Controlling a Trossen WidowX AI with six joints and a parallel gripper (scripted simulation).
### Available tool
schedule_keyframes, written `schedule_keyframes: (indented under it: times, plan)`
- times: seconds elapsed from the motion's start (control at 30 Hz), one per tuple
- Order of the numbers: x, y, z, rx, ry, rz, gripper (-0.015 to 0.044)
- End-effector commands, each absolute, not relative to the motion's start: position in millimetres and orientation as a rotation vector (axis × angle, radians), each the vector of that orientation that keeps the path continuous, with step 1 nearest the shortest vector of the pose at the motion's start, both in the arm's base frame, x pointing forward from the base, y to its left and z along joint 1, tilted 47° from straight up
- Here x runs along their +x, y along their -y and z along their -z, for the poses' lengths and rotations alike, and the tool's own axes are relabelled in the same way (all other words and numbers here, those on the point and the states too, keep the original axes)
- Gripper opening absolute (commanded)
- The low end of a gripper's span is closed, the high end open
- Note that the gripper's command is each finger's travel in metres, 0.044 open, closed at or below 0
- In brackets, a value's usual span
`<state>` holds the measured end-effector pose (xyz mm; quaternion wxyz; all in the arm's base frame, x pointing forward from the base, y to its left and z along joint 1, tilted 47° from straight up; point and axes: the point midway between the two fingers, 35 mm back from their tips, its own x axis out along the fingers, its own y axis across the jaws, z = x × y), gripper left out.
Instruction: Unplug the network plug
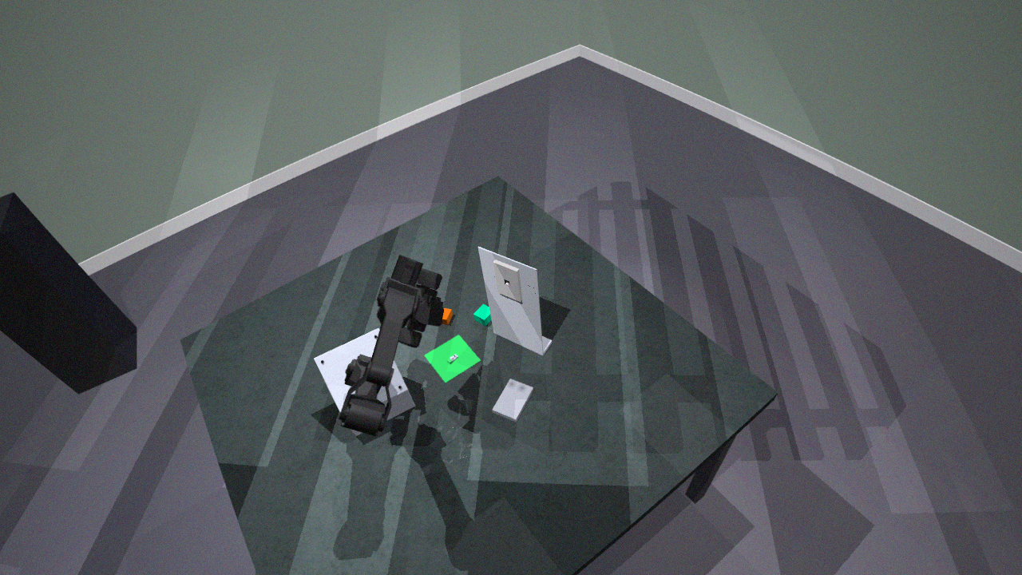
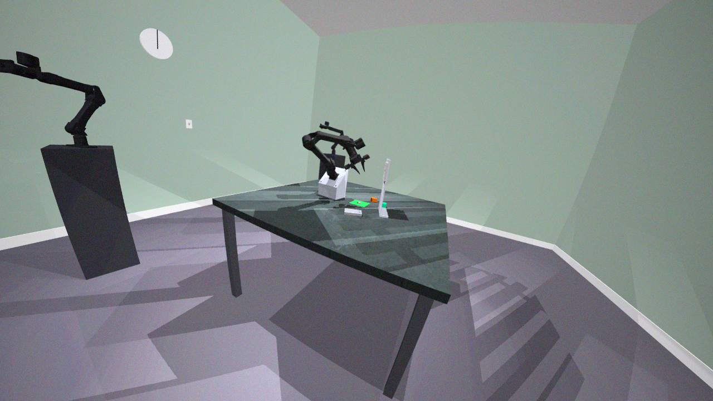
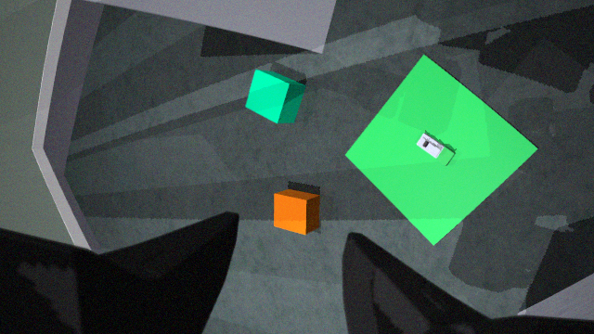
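Note:
The small white plug (image 1: pixel 453 358) (image 2: pixel 359 202) (image 3: pixel 432 142) lies on the green square (image 1: pixel 464 346) (image 2: pixel 365 204) (image 3: pixel 394 153), near its middle and inside its edges. The light socket block (image 1: pixel 512 273) on the upright white panel (image 1: pixel 516 315) (image 2: pixel 385 174) shows a dark opening with no plug in it. My gripper (image 2: pixel 361 171) (image 3: pixel 291 237) is open and empty. It hangs well above the table, clear of the plug, to one side of the square. In the top view the arm hides the fingertips.
An orange cube (image 1: pixel 447 315) (image 2: pixel 374 199) (image 3: pixel 290 212) stands beyond the fingertips in the wrist view. A teal cube (image 1: pixel 483 315) (image 2: pixel 384 205) (image 3: pixel 268 96) stands near the panel. A flat white box (image 1: pixel 512 398) (image 2: pixel 352 211) lies on the table near the square.

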<state>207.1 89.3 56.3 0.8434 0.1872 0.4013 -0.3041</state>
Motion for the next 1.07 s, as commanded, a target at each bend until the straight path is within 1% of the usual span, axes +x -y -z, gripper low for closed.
schedule_keyframes:
  times: [0.0,0.27,1.03]
  plan:
    - [207.3,-91.8,-60.6,0.402,-0.839,0.64,0.0235]
    - [207.3,-91.8,-60.6,0.402,-0.839,0.64,0.044]
    - [207.3,-91.8,-60.6,0.402,-0.839,0.64,0.044]
